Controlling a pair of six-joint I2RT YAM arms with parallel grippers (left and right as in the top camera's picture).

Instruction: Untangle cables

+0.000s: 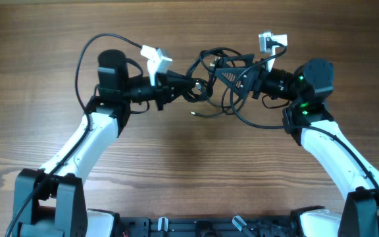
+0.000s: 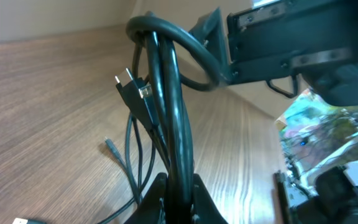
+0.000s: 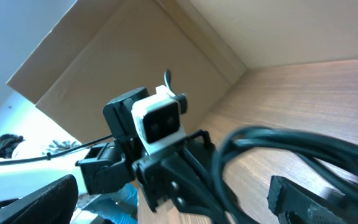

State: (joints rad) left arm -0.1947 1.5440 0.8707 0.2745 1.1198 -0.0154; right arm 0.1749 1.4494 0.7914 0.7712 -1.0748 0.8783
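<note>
The cables [image 1: 210,62] form a tangled black bundle between the two arms. One loop [image 1: 255,122] sags toward the table and a small plug end [image 1: 195,113] lies on the wood. My left gripper [image 1: 196,87] is shut on thick strands of the bundle. In the left wrist view these cables [image 2: 169,106] rise straight out of the shut gripper [image 2: 179,202], with a two-pin plug [image 2: 132,90] hanging beside them. My right gripper [image 1: 226,78] stands open at the bundle's right side. In the right wrist view, cable loops [image 3: 272,140] run across between its spread fingers [image 3: 294,198], ungripped.
The wooden table [image 1: 189,171] stretches toward the front edge. The left arm's white wrist camera [image 3: 160,121] sits close in front of my right gripper. Thicker arm wires [image 1: 87,49] arc over the left arm. A small connector [image 2: 109,144] lies on the wood.
</note>
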